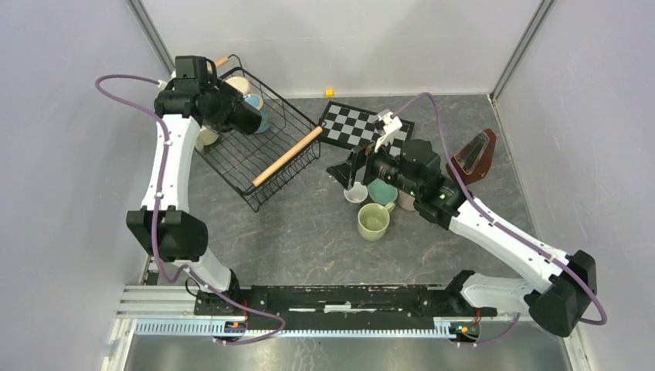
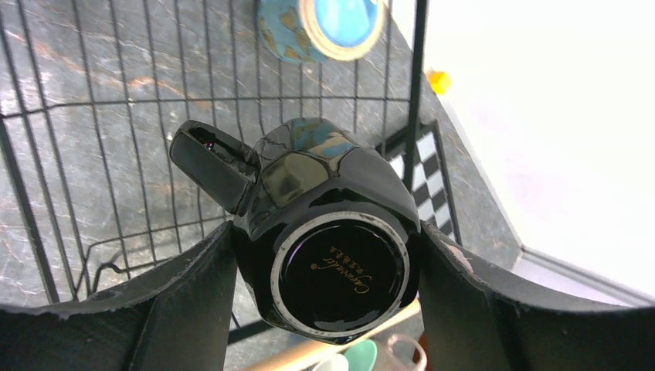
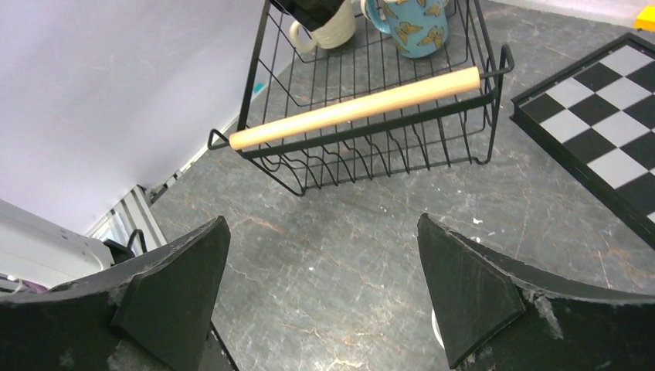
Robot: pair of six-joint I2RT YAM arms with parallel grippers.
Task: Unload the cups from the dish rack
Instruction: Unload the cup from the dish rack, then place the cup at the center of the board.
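Observation:
My left gripper (image 1: 249, 120) (image 2: 324, 236) is shut on a black cup (image 2: 332, 232), its base toward the camera and its handle (image 2: 212, 158) to the left, held over the black wire dish rack (image 1: 266, 143). A blue butterfly cup (image 2: 320, 27) (image 3: 413, 27) and a cream cup (image 1: 238, 83) (image 3: 324, 31) sit in the rack. My right gripper (image 1: 351, 166) (image 3: 322, 224) is open and empty above the table. A white cup (image 1: 355, 193), a teal cup (image 1: 381, 191) and a light green cup (image 1: 373, 222) stand on the table beside and beneath it.
The rack's near wooden handle (image 1: 287, 156) (image 3: 355, 108) faces the table's middle. A checkered board (image 1: 363, 127) (image 3: 602, 154) lies behind the right gripper. A brown metronome (image 1: 475, 154) stands at the right. A small yellow block (image 1: 330, 93) sits by the back wall. Another cream cup (image 1: 205, 137) shows at the rack's left side.

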